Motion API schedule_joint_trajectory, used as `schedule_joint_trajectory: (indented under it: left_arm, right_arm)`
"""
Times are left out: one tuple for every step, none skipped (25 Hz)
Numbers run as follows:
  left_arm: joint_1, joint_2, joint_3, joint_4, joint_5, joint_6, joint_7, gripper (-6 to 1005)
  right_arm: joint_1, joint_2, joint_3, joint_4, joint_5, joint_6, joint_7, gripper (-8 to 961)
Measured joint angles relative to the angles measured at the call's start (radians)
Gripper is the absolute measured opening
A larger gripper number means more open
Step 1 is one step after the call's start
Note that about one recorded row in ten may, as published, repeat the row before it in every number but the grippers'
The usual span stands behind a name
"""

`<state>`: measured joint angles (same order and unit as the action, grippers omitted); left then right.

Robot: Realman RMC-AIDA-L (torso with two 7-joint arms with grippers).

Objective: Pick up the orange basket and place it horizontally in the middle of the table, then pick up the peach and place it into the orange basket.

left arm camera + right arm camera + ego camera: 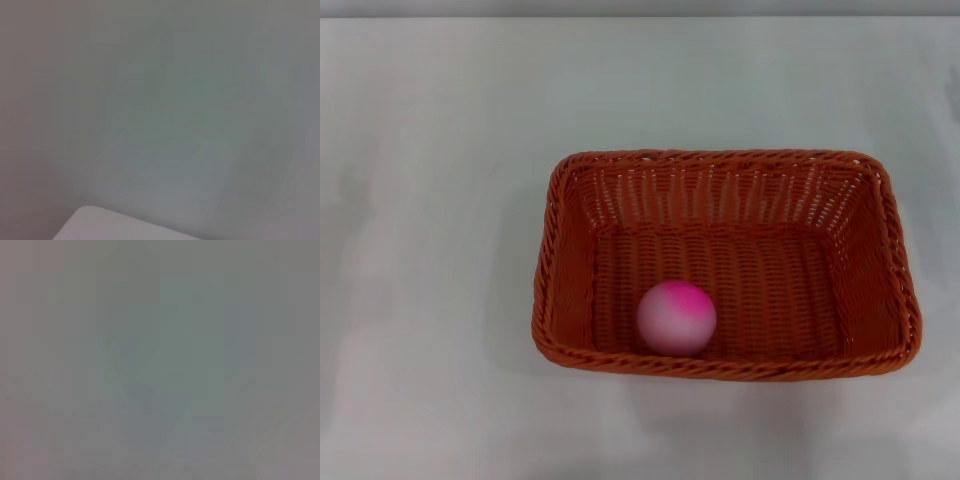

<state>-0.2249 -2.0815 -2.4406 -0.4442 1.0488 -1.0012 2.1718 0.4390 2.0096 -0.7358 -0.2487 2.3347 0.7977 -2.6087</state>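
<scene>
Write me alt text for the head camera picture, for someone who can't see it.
A small round pink-and-white toy peach lies inside a large rectangular orange woven basket, near its front wall and left of centre. The basket sits lengthwise across a plain white table, a little right of the picture's middle. No robot arm or gripper appears in this view.

Colours and patterns
Orange basket (725, 262): orange woven wicker, braided rim, openwork sides. Peach (676, 317): bright pink fading to whitish-pink. Table (430, 200): plain white.
</scene>
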Motion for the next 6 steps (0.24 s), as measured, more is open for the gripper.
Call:
schedule_joint_trajectory:
  left_arm:
    - [-0.003,0.000,0.000,0.005,-0.002,0.002,0.012,471]
    - [-0.008,0.000,0.000,0.011,-0.006,0.010,0.029,471]
    - [-0.010,0.000,0.000,0.015,-0.008,0.015,0.037,471]
    - [-0.015,0.000,0.000,0.022,-0.013,0.021,0.050,471]
    - [-0.020,0.000,0.000,0.033,-0.022,0.024,0.066,471]
    - [-0.026,0.000,0.000,0.043,-0.030,0.026,0.080,471]
  right_arm:
    - [0.001,0.000,0.002,0.001,0.000,-0.002,0.000,596]
    - [0.002,0.000,0.006,0.002,0.000,-0.004,0.000,579]
    - [0.003,0.000,0.014,0.005,0.000,-0.004,0.000,562]
    - [0.004,0.000,0.025,0.008,0.001,-0.004,-0.001,544]
    - [0.005,0.000,0.035,0.013,0.001,-0.003,-0.001,527]
    - [0.006,0.000,0.042,0.018,0.001,-0.004,-0.003,510]
